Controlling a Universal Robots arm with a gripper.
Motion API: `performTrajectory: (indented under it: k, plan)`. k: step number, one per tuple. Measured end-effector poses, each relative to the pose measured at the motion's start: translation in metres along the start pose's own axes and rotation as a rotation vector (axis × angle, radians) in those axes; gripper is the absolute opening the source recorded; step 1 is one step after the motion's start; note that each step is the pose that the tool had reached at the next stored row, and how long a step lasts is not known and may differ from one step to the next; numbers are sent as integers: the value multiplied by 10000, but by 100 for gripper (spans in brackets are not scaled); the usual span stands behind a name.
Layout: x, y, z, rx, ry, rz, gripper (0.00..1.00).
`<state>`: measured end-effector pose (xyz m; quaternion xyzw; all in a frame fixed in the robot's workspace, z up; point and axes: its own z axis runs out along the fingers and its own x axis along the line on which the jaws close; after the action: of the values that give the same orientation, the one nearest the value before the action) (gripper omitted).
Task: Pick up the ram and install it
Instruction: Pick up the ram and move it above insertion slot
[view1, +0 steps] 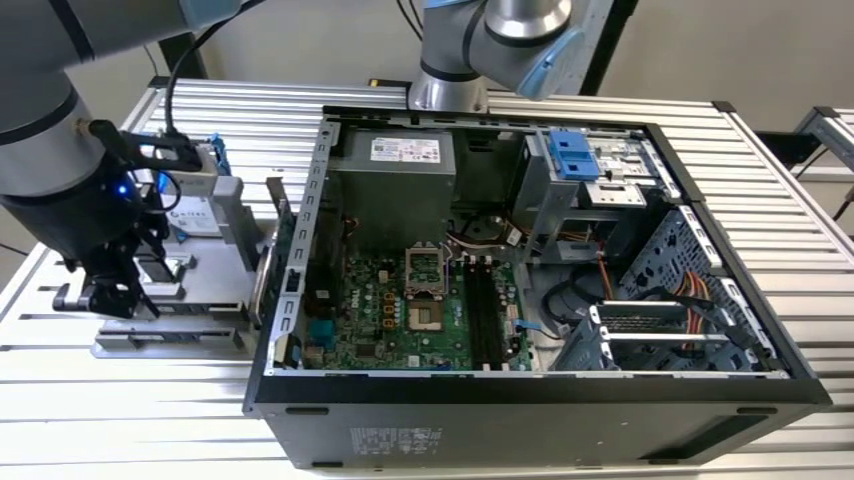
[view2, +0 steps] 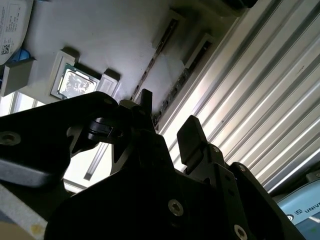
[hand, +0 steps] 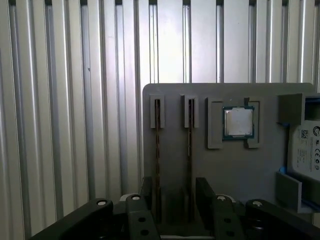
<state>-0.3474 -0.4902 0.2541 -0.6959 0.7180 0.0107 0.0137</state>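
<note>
Hovering pincer (hand: 175, 189): you have it low over the grey holder plate (hand: 175, 100), fingers spread and gripping nothing. In the exterior view it hangs at the view's left, well apart from the computer.
Ram: two sticks stand on edge in narrow grooves of the plate. The inner ram stick (hand: 190, 145) is just beside the chip pocket and the outer ram stick (hand: 157, 145) is one groove away. Both are seated and untouched, and I cannot tell you which one is aimed at.
Why on edge: judged from the grooves, the upright pose leaves each stick's flat faces free for the fingers to close on.
Chip (hand: 238, 122): square and silver, lying flat in its own pocket.
Hard drive (hand: 305, 145): propped at the plate's far end, beyond the chip.
Surface (view1: 120, 425): ribbed aluminium, carrying the plate and the computer.
Computer case (view1: 534, 400): laid on its side with the panel off, so the black memory slots (view1: 481, 315) face upward, reachable from above.
</note>
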Motion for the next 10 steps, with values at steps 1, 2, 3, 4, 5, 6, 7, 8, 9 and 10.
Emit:
performTrajectory:
  k: [1, 2, 3, 4, 5, 6, 7, 8, 9, 10]
  plan:
    - [0, 2, 5, 0, 0, 0, 100]
    - [0, 4, 10, -1, 0, 1, 100]
    - [0, 5, 15, -1, -1, 0, 100]
    - [1, 6, 20, 0, -1, 0, 100]
    - [1, 7, 25, 0, 0, 0, 100]
    - [1, 8, 31, 1, 0, 1, 100]
    - [1, 9, 37, 1, -1, 1, 100]
    - [1, 9, 43, 1, -2, 0, 100]
    - [2, 10, 49, 0, -1, 0, 100]
    - [2, 10, 55, 0, -1, 0, 100]
